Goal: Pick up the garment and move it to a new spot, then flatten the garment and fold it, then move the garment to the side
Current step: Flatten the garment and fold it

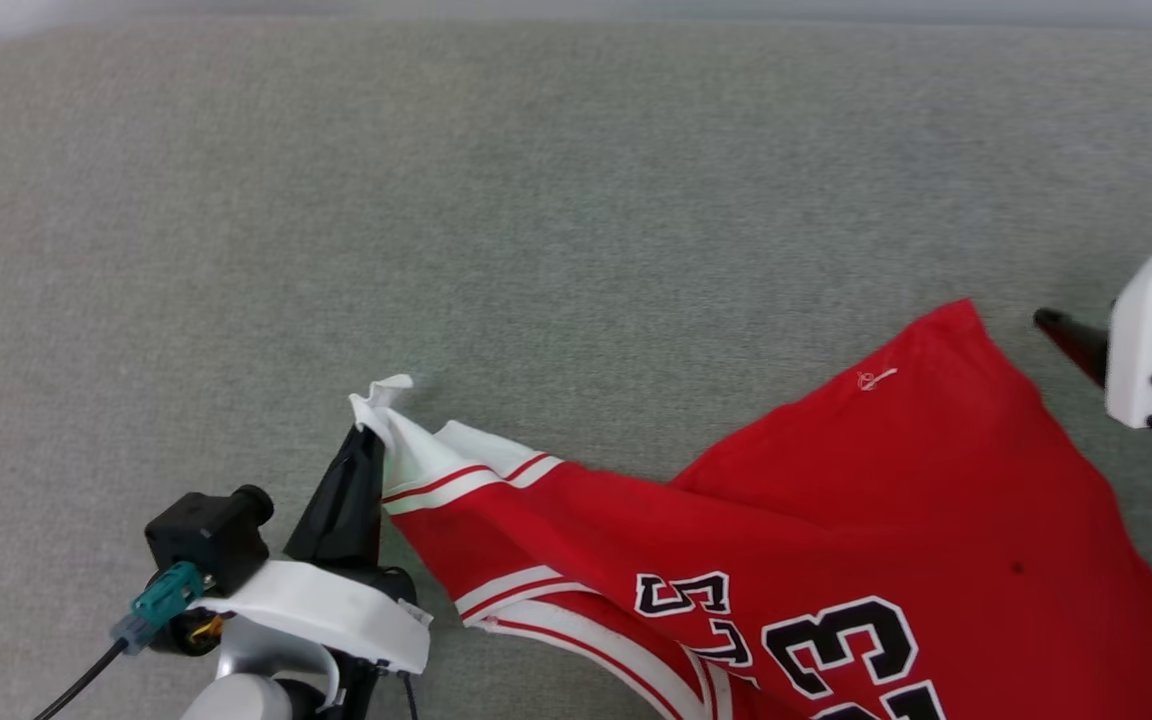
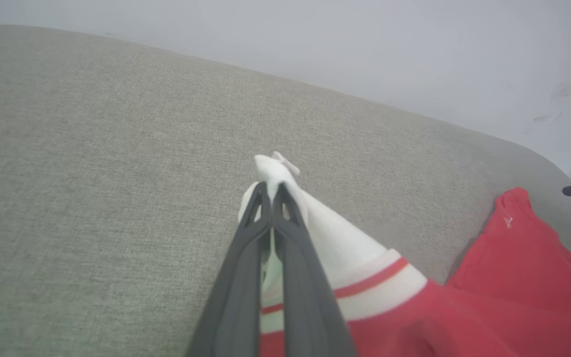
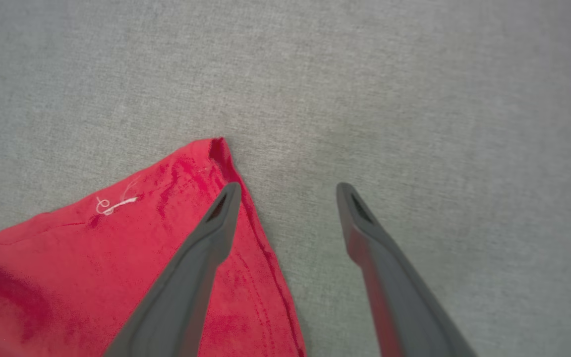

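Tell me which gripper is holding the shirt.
The left gripper: its jaws are shut on the garment at the white sleeve. The right gripper is open, holding nothing.

Left claw [image 2: 269,187], two long dark fingers [image 2: 238,297] pressed tight together, reaching forward; right claw [image 3: 288,188] spread wide, tips well apart.

Clamped shut on the white sleeve tip of the garment [image 1: 886,520] with the left end effector [image 1: 373,435]. Spread red and creased over the grey fabric surface [image 1: 536,200] toward the lower right, black "23" lettering facing up. Near its far red corner, one dark finger of the right end effector [image 1: 1064,335], clear of the cloth.
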`<state>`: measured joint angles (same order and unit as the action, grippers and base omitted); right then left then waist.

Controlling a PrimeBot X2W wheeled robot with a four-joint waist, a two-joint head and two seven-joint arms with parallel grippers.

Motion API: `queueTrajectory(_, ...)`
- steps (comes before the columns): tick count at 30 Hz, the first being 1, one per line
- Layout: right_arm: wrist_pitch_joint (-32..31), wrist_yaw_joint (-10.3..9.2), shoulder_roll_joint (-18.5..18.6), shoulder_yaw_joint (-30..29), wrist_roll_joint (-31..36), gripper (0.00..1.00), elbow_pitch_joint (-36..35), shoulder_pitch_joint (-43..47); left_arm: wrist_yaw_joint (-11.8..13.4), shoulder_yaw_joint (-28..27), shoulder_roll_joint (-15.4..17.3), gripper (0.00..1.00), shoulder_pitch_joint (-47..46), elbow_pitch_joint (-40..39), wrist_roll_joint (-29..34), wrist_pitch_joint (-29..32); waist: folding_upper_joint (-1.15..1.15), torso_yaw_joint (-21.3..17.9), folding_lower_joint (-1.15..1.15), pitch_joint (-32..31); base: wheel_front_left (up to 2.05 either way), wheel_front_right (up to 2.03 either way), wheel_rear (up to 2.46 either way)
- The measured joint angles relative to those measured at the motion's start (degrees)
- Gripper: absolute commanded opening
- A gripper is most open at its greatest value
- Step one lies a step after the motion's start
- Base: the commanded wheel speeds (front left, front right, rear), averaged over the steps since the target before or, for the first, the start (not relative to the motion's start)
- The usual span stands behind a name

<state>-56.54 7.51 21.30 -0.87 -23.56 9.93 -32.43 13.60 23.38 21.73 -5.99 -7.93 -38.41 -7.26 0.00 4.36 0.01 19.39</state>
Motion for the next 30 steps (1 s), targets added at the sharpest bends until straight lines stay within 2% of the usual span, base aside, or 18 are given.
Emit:
queueTrajectory(2,-5.17,0.0,-1.04,1.66,1.08,1.0,0.19,-1.08,-0.62,0.52,-0.77,0.0,-0.88,0.83,0.01,-0.41,0.0,1.26,0.0,1.11,0.0,0.0,0.0)
queueTrajectory(5,-9.03,0.0,-2.48,3.74,2.04,1.0,1.07,-1.6,-1.48,1.04,-1.52,0.0,-1.92,2.1,-0.01,-1.02,0.0,2.96,0.0,2.36,0.0,0.0,0.0)
queueTrajectory(12,-9.62,0.01,-3.98,3.96,2.97,1.0,5.25,-1.91,-2.58,2.01,-2.93,0.0,-2.89,4.35,-0.26,-2.12,0.0,5.1,-0.01,3.88,0.0,0.0,0.0)
queueTrajectory(13,-9.77,0.0,-4.11,3.78,2.86,0.5,5.75,-2.02,-2.61,2.02,-2.98,0.0,-3.02,4.56,-0.38,-2.29,0.0,5.19,-0.01,3.92,0.0,0.0,0.0)
queueTrajectory(14,-9.77,0.0,-4.11,3.78,2.86,0.5,5.75,-2.02,-2.61,2.02,-2.98,0.0,-3.02,4.56,-0.38,-2.29,0.0,5.19,-0.01,3.92,0.0,0.0,0.0)
queueTrajectory(15,-10.07,0.0,-4.2,4.04,2.74,0.2,6.41,-2.38,-2.86,1.94,-2.96,0.0,-3.14,5.0,-0.58,-2.53,0.0,5.13,-0.01,3.83,0.0,0.0,0.0)
queueTrajectory(16,-10.14,0.0,-4.23,4.19,2.48,0.0,6.72,-2.52,-2.86,1.93,-2.94,0.0,-3.14,5.22,-0.57,-2.55,0.0,5.05,-0.01,3.75,0.0,0.0,0.0)
queueTrajectory(24,-6.84,0.0,-3.43,7.66,0.7,0.0,7.28,-2.38,-3.21,1.65,-1.99,0.0,-3.18,6.06,-0.62,-2.76,0.0,3.94,-0.01,1.14,0.0,0.0,0.0)
queueTrajectory(30,-1.64,0.0,-1.47,8.27,-1.05,0.0,4.33,-3.18,-4.04,0.34,2.22,0.0,-5.43,5.1,-0.05,-0.74,0.0,2.43,-0.01,-3.18,0.0,0.0,0.0)
